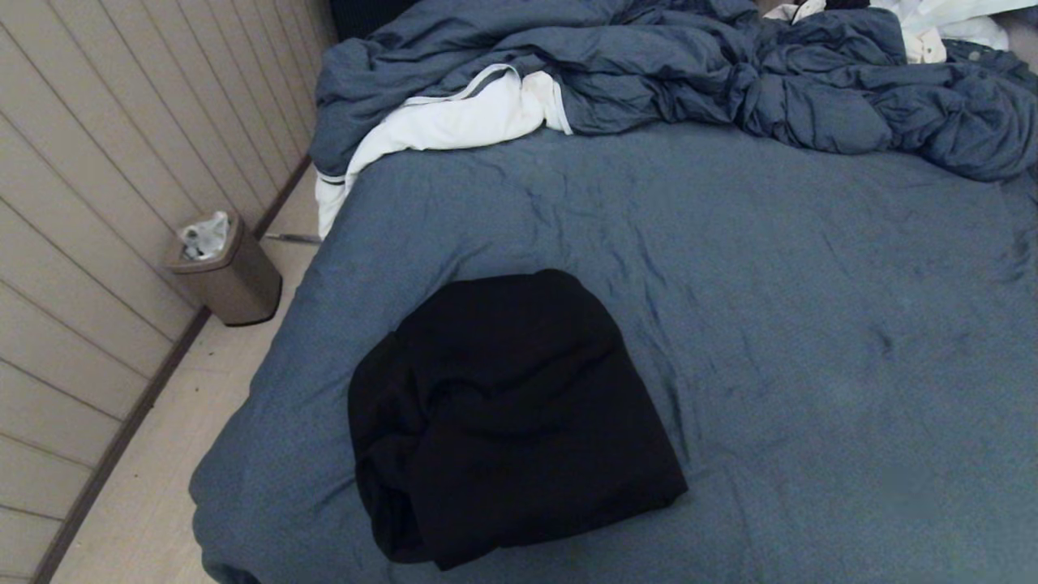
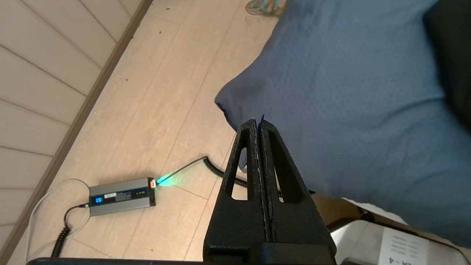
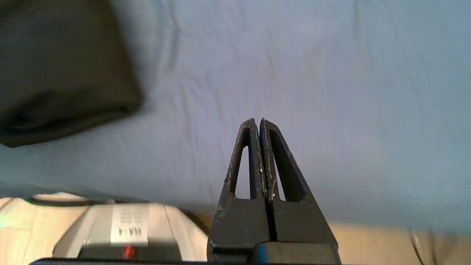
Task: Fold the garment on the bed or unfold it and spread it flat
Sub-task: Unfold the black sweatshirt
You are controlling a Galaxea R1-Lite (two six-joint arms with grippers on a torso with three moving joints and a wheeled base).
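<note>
I see the black hoodie (image 1: pixel 503 414) lying folded in a thick bundle on the bed (image 1: pixel 811 324), near the bed's front-left corner. No fingers touch it.

My left gripper (image 2: pixel 258 123) has its fingers (image 2: pixel 246 158) pressed tight together, holding nothing. Its tips hang over the corner of the bed (image 2: pixel 331 92), right where the blue sheet drops to the wood floor (image 2: pixel 165 110). The hoodie (image 2: pixel 452 55) is well off to one side of these fingers. A grey power box (image 2: pixel 121 195) with a green light and a curly cable (image 2: pixel 220 171) lie on the floor below.

My right gripper (image 3: pixel 258 123) is also squeezed shut and empty. Its fingers (image 3: pixel 274 162) hang over the bare sheet (image 3: pixel 331 92), near the bed's front edge. The hoodie (image 3: pixel 62 66) lies apart from them, off to the side.

Far past the hoodie, a blue-grey duvet (image 1: pixel 730 73) is bunched up, with a white cloth (image 1: pixel 454 122) under it. A small bin (image 1: pixel 227 272) stands on the floor by the wall.
</note>
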